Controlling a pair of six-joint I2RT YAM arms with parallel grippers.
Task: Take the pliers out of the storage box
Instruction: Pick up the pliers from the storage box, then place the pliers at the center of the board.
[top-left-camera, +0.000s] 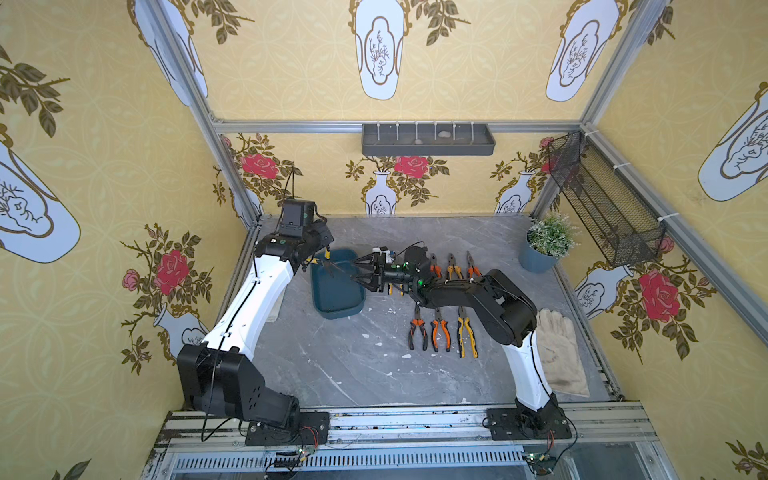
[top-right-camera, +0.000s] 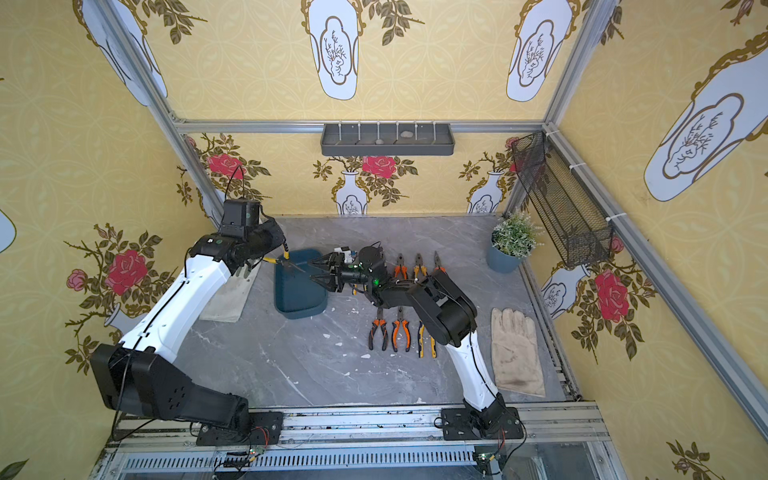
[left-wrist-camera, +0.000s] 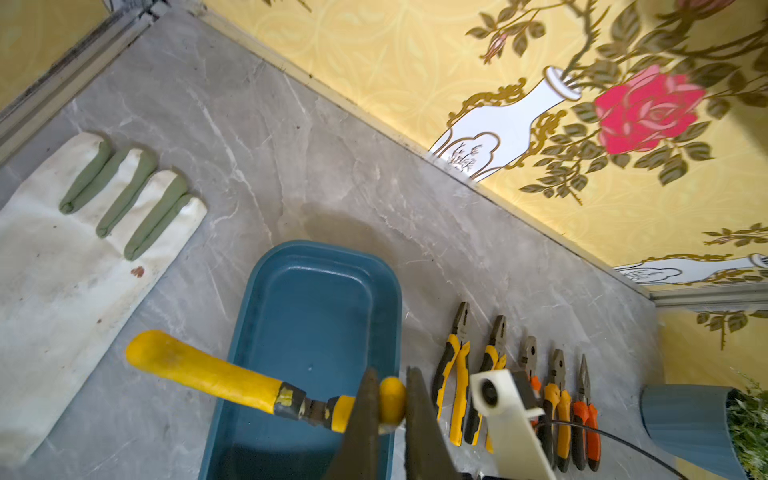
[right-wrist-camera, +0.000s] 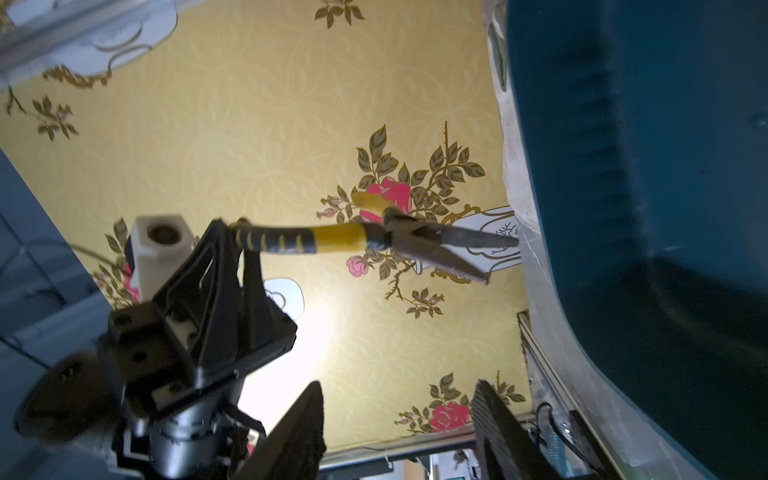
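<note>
The desk carries the storage box left of centre, apparently empty, with rows of pliers laid out to its right. Over the box the left tool clenches one yellow handle of the remaining pliers. Their nose points toward the spread, empty right tool, likely for a handover.

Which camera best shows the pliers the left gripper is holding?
The right wrist view: the held pliers show whole, from the clamped handle to the open long nose. The left wrist view shows mainly their yellow handles; in both top views they look small over the storage box.
</note>
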